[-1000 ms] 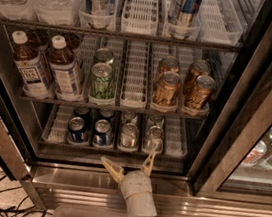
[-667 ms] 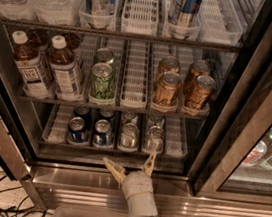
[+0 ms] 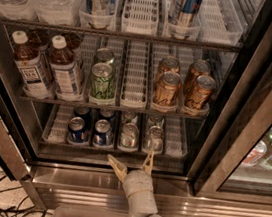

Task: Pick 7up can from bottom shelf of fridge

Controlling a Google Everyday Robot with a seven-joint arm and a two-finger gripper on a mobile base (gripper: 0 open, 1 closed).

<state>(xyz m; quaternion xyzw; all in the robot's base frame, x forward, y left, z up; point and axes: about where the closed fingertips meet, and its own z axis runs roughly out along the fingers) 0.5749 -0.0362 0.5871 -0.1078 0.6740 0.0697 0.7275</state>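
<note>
Bottom white wire-grid shelf [image 3: 177,136], lower centre of frame: two dark blue cans [image 3: 77,129] at left, pale silvery 7up can [image 3: 129,136] just right of them, another silvery can [image 3: 154,138] further right. Two-finger gripper [image 3: 130,156], fingers spread, just below the shelf's front edge, before the 7up can.

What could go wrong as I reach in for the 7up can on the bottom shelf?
1. The tool, open just outside the bottom shelf, faces two silvery cans in neighbouring lanes; I cannot tell which is 7up, so it may grab the wrong one.
2. Lanes are narrow; a finger could knock the blue can beside them.
3. A low entry may catch the shelf's front edge.
</note>
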